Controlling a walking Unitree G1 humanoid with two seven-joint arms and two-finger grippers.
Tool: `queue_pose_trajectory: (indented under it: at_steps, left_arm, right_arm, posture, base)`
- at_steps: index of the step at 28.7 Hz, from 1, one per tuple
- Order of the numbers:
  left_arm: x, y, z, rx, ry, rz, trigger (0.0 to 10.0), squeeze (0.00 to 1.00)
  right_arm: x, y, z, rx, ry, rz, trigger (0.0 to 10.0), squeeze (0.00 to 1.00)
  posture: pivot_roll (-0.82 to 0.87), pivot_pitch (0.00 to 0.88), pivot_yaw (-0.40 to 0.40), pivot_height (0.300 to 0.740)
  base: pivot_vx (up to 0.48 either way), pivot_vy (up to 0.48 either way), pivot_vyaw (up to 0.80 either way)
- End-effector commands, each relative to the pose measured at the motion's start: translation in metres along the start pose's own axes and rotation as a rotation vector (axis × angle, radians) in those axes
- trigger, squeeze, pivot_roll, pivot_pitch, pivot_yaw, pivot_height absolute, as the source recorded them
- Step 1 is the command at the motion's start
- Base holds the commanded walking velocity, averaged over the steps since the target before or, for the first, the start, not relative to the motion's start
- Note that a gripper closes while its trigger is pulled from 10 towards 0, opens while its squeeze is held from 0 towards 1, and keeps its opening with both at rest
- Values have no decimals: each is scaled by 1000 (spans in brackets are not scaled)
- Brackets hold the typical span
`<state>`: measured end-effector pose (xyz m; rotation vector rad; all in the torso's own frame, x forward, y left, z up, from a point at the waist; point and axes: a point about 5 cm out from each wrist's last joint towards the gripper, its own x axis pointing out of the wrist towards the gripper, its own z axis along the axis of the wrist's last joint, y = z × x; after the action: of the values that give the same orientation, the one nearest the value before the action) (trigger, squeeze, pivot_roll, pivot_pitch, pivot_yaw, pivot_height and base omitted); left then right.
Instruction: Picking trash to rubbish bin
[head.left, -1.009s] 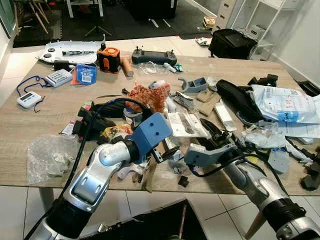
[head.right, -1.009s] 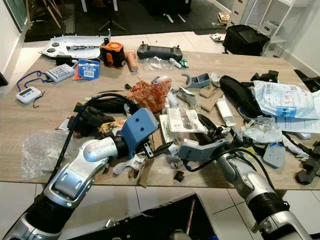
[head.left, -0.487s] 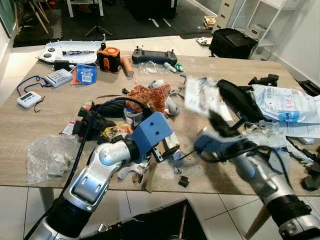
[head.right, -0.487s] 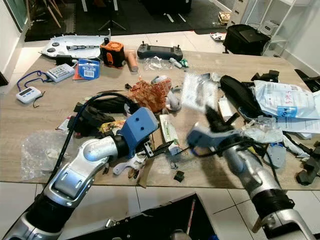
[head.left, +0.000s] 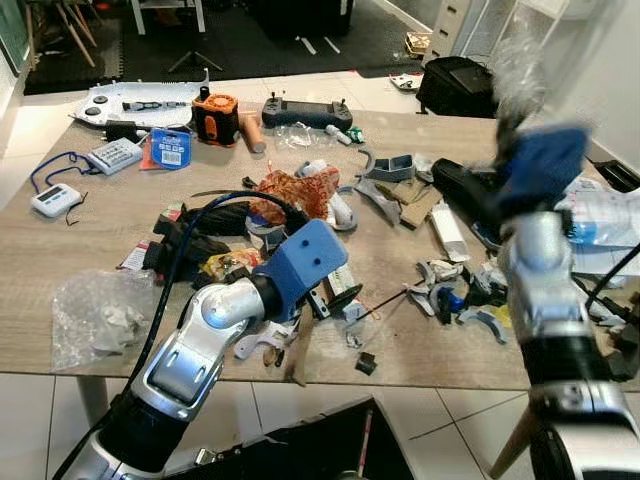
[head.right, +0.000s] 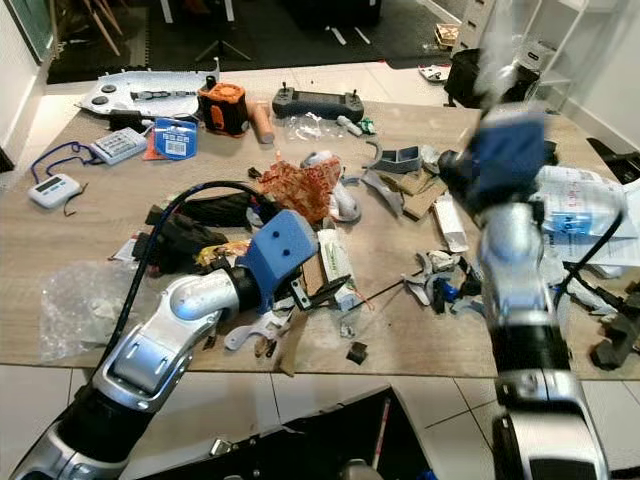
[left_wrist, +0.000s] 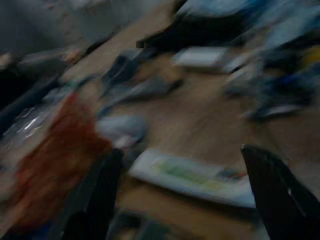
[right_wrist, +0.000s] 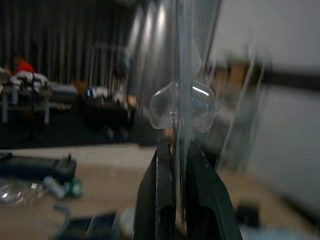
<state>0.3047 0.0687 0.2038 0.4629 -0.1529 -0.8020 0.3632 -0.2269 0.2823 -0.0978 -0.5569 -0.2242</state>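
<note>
The right gripper (right_wrist: 172, 160) is raised high above the far right part of the counter (head.left: 60, 250), its jaws closing tightly on a clear plastic wrapper (right_wrist: 182, 100) that is standing up between them, blurred. In the head views that wrapper (head.left: 520, 50) is showing as a pale smear above the blue wrist.

The left gripper (left_wrist: 180, 185) is hovering low over the counter's near middle, its jaws spreading wide apart on either side of a flat white packet (left_wrist: 192, 177) lying on the wood. Just beyond it an orange crumpled wrapper (head.left: 295, 192) is lying, touching black cables (head.left: 215, 225). A clear bag (head.left: 100, 315) is resting near the left front edge, and a black rubbish bin (head.left: 330, 450) is sitting below the counter's front edge.
</note>
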Motion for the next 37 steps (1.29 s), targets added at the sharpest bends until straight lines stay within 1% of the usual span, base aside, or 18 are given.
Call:
queue_pose_trajectory:
  at_steps: [1, 2, 3, 5, 6, 7, 10, 11, 13, 15, 16, 17, 20, 25, 27, 28, 29, 37]
  left_arm:
    - [1, 12, -4, -18, 13, 125, 10000, 0]
    - [-1, 22, -6, -61, 23, 229, 10000, 0]
    - [-2, 29, -7, -107, 18, 299, 10000, 0]
    - [-5, 38, -9, -170, 8, 383, 10000, 0]
    - [-9, 44, -11, -213, 13, 450, 10000, 0]
    - [-9, 44, -11, -213, 13, 450, 10000, 0]
    - [-14, 52, -15, -254, 24, 553, 10000, 0]
    - [-15, 52, -15, -252, 20, 563, 10000, 0]
    - [-16, 50, -15, -257, 18, 572, 10000, 0]
    - [-16, 38, -13, -277, -8, 482, 10000, 0]
    - [-16, 38, -13, -277, -8, 482, 10000, 0]
    - [-16, 29, -11, -287, -15, 395, 10000, 0]
    - [-18, 26, -11, -283, -14, 358, 10000, 0]
    - [-25, 35, -17, -330, -2, 455, 10000, 0]
    - [-30, 44, -20, -360, 5, 546, 10000, 0]
    - [-30, 44, -20, -360, 5, 546, 10000, 0]
    - [-33, 50, -25, -388, 37, 615, 10000, 0]
    - [-35, 55, -26, -402, 29, 666, 10000, 0]
  right_arm:
    - [-4, -4, -12, 77, 76, -36, 980, 0]
    - [-4, -1, -8, 158, 61, -31, 1294, 0]
    - [-5, 3, -4, 203, 42, -13, 3569, 0]
    - [-6, 8, 1, 265, 14, 23, 3569, 0]
    - [-10, 17, 4, 330, -1, 65, 0, 0]
    - [-10, 17, 4, 330, -1, 65, 0, 0]
    - [-21, 36, 9, 427, -5, 145, 0, 0]
    - [-24, 42, 9, 430, 1, 165, 10000, 0]
    - [-31, 51, 12, 440, 7, 209, 10000, 0]
    - [-38, 65, 9, 402, 57, 299, 10000, 0]
    - [-38, 65, 9, 402, 57, 299, 10000, 0]
    - [-42, 72, 5, 376, 96, 348, 10000, 0]
    - [-46, 74, 4, 351, 106, 368, 10000, 0]
    - [-57, 80, -1, 303, 127, 412, 10000, 0]
    - [-62, 81, -4, 307, 151, 402, 10000, 0]
    - [-62, 81, -4, 307, 151, 402, 10000, 0]
    - [-64, 83, -4, 294, 157, 408, 10000, 0]
    - [-67, 84, -4, 251, 152, 427, 10000, 0]
  posture:
    - [3, 129, -27, 740]
    - [3, 129, -27, 740]
    - [2, 127, -19, 740]
    - [2, 127, -19, 740]
    - [2, 125, -9, 740]
    - [2, 125, -9, 740]
    - [6, 124, -8, 740]
    - [6, 124, -8, 740]
    - [7, 126, -12, 740]
    - [3, 121, -7, 740]
    - [3, 121, -7, 740]
    - [3, 118, -5, 740]
    - [1, 114, -8, 740]
    - [1, 108, -16, 740]
    - [11, 100, -22, 740]
    - [11, 100, -22, 740]
    - [14, 93, -22, 740]
    - [10, 87, -19, 740]
  base:
    - [0, 0, 0]
    - [0, 0, 0]
    - [0, 0, 0]
    - [0, 0, 0]
    - [0, 0, 0]
    - [0, 0, 0]
    - [0, 0, 0]
    - [0, 0, 0]
    - [0, 0, 0]
    - [0, 0, 0]
    - [0, 0, 0]
    - [0, 0, 0]
    - [0, 0, 0]
    - [0, 0, 0]
    - [0, 0, 0]
    - [0, 0, 0]
    - [0, 0, 0]
    - [0, 0, 0]
